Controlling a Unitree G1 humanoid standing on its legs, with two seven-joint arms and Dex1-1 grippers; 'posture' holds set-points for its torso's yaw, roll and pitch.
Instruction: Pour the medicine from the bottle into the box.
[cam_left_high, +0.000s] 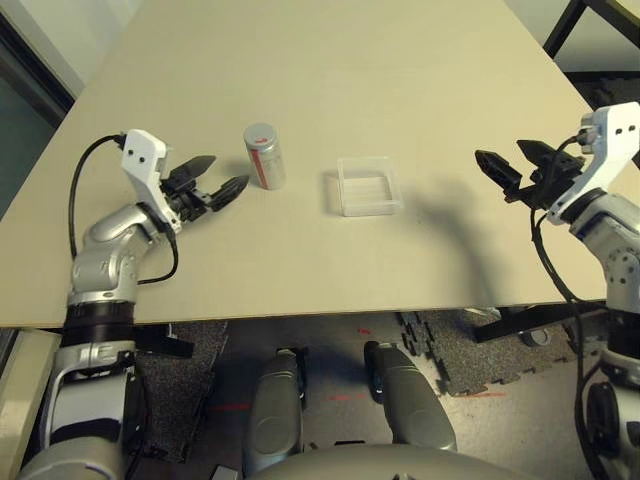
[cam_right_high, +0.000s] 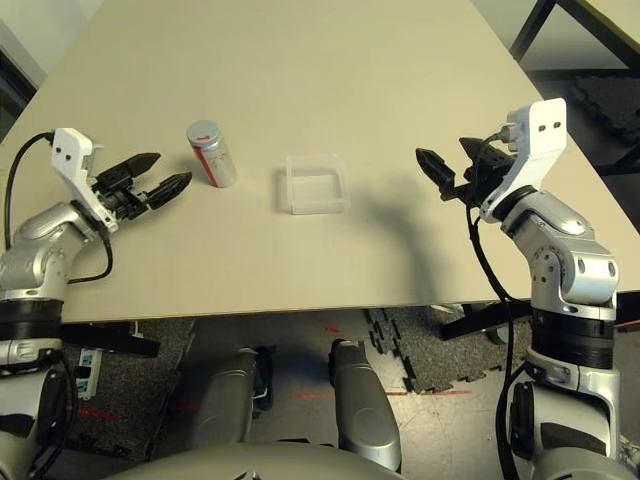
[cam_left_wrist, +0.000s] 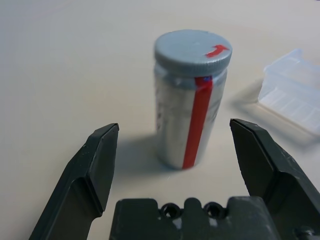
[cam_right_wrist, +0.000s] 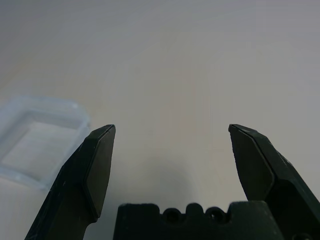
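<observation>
Table (cam_left_high: 300, 60) | bottle (cam_left_high: 265, 156) upright just beyond released left claw (cam_left_high: 220, 176) | right claw (cam_left_high: 508, 165) released

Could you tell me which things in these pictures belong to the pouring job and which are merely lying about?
Part of the job:
- bottle, upright on the table, cap on
- box, clear, beside the bottle
- left gripper, open, close to the bottle
- right gripper, open, away from the box

Just there:
- table
- floor mats under the table

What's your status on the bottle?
Both pincers open, empty. Left pincer short of bottle, upright, capped. Box apart. Nothing between.
</observation>
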